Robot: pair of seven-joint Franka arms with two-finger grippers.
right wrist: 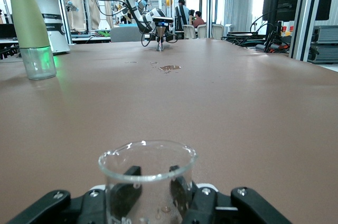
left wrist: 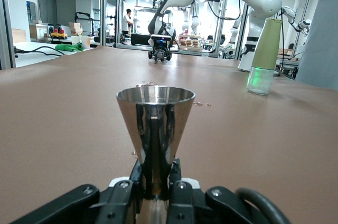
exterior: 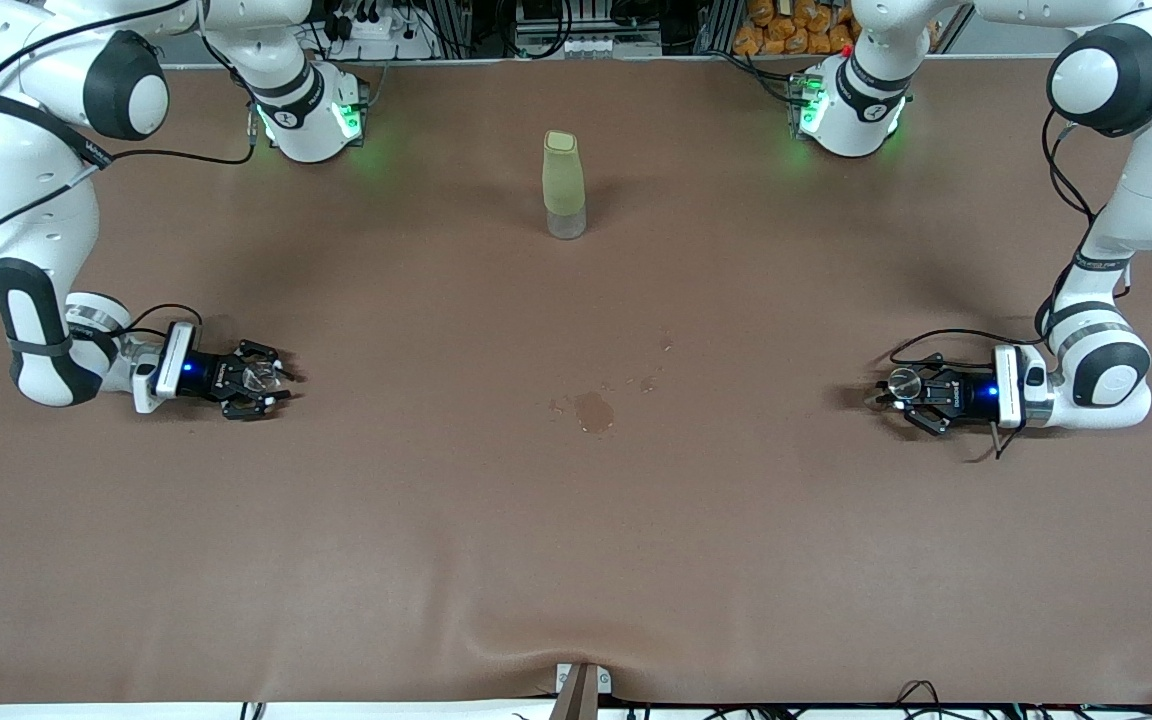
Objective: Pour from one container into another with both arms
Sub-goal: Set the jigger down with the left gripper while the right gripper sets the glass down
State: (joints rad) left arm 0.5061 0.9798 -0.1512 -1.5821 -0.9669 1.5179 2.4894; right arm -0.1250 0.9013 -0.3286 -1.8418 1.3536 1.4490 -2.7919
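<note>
The tiny clear glass cup (exterior: 261, 377) (right wrist: 147, 171) stands upright between the fingers of my right gripper (exterior: 276, 380) (right wrist: 150, 195), which is shut on its sides. That hand lies low at the right arm's end of the table. A few droplets cling inside the glass. At the left arm's end, my left gripper (exterior: 891, 392) (left wrist: 156, 182) is shut on the narrow waist of the silvery metal jigger (exterior: 903, 380) (left wrist: 155, 129). The jigger is upright with its wide mouth up. Both hands point toward the table's middle, far apart from each other.
A tall pale-green bottle (exterior: 564, 185) (left wrist: 262, 49) (right wrist: 30, 28) with a clear base stands mid-table, nearer the arm bases. A small wet spill (exterior: 594, 410) (right wrist: 169, 67) with scattered drops marks the brown table cover (exterior: 576, 560) between the two hands.
</note>
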